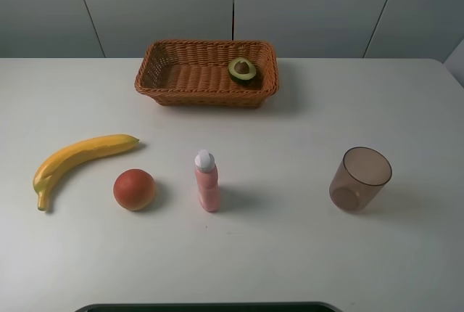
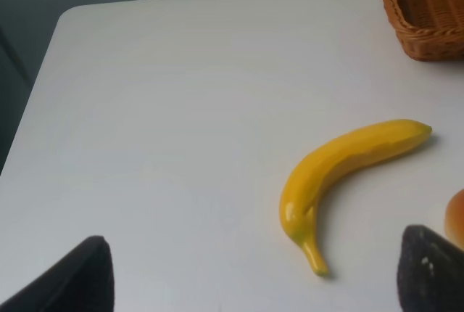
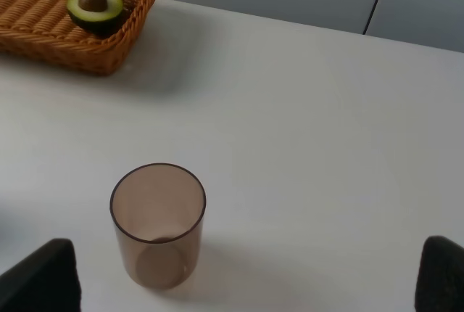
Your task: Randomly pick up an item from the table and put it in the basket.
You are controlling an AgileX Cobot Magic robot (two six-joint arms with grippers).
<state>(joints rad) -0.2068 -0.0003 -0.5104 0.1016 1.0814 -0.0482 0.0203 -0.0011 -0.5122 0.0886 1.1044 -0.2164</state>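
The halved avocado point(image 1: 243, 70) lies cut side up, pit showing, in the right end of the brown wicker basket point(image 1: 181, 80) at the back of the white table point(image 1: 290, 254). The right wrist view shows the avocado point(image 3: 95, 6) inside the basket point(image 3: 109, 54) too. Neither arm shows in the high view. My left gripper point(image 2: 250, 283) is open and empty, its dark fingertips point(image 2: 72, 279) wide apart above the table near the banana. My right gripper point(image 3: 239, 283) is open and empty, near the brown cup.
A yellow banana point(image 1: 80, 158), a round orange-red fruit point(image 1: 134, 189), an upright pink bottle with a white cap point(image 1: 206, 180) and a translucent brown cup point(image 1: 359, 178) stand in a row across the table's front. The banana point(image 2: 348, 174) and a basket corner point(image 2: 424, 7) show in the left wrist view.
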